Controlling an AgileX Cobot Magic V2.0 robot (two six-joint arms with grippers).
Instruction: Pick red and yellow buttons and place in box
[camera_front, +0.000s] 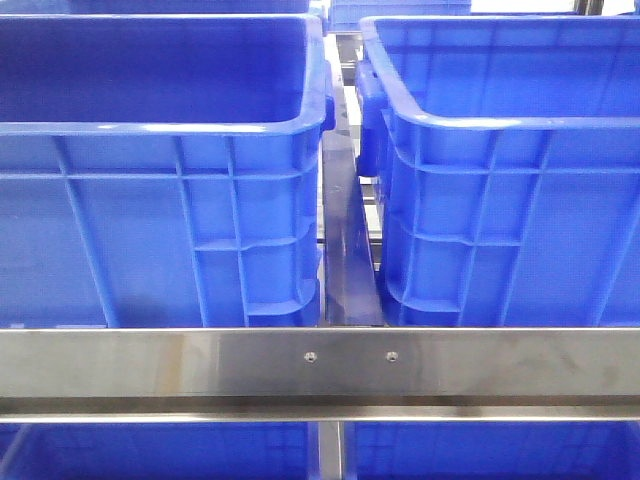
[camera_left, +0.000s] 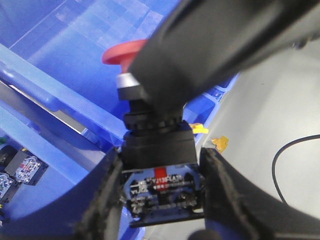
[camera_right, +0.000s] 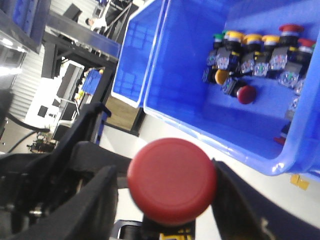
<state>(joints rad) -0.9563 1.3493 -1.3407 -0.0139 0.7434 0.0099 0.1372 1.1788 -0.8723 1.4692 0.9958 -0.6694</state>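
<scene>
Arms stay hidden in front view behind two blue crates (camera_front: 160, 150), yet each gripper (camera_left: 160, 195) (camera_right: 165, 200) squeezes a red button (camera_left: 125, 52) (camera_right: 172, 180) beside crate rims.

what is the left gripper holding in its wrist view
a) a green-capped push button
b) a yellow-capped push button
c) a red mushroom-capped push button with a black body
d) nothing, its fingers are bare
c: in the left wrist view the left gripper is shut on the red mushroom-capped push button with a black body, its black fingers pressed to both sides of the body.
</scene>
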